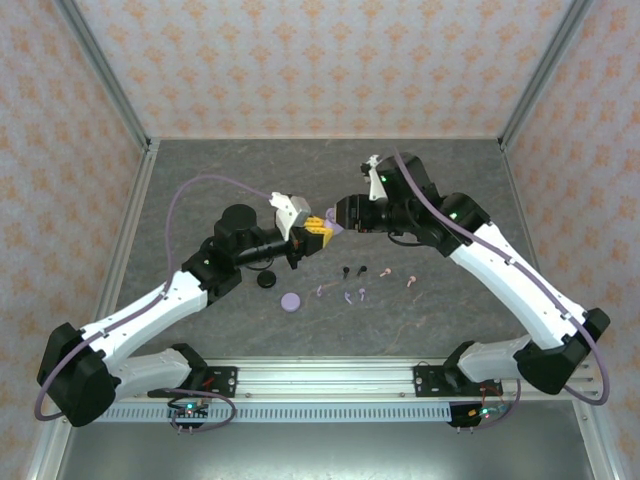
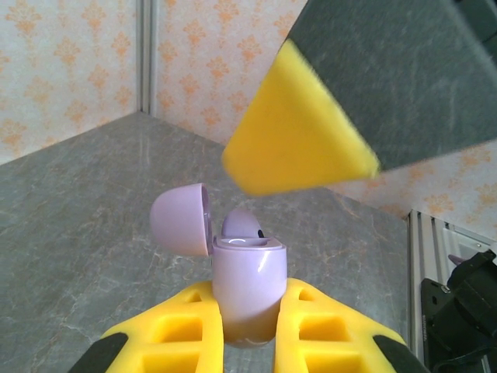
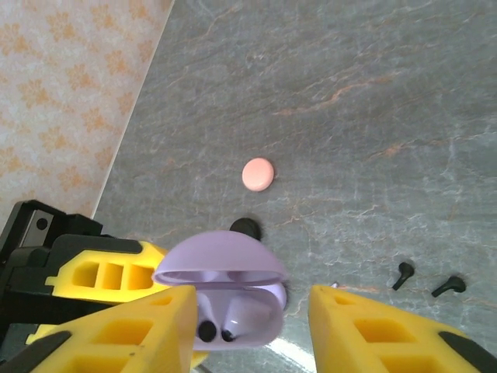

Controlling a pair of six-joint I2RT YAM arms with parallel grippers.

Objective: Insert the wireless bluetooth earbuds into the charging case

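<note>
- Holding item: my left gripper (image 1: 316, 231) is clamped tight on the lower body of the lilac charging case (image 2: 247, 280), which is upright and lifted off the table (image 1: 200, 170), between my two arms.
- Right gripper (image 3: 252, 294): fingers parted on either side of the case, one of them clear of it, nothing in its grasp.
- Lid (image 2: 180, 220): hinged open, tipped to one side.
- Case contents: a rounded lilac shape with a dark spot stands above the rim. I judge it may be one bud seated, but I cannot confirm it.
- Wireless bluetooth earbuds loose on the table, all well apart from the case: black pair (image 3: 402, 273), pale pink ones (image 1: 385, 272), lilac ones (image 1: 350, 296).
- Round pucks, contents not visible: pink puck (image 3: 257, 173), lilac puck (image 1: 291, 301), black puck (image 1: 266, 280).
- Progress, as I judge it: case open and presented; at most one bud in; the loose buds are left to do.
</note>
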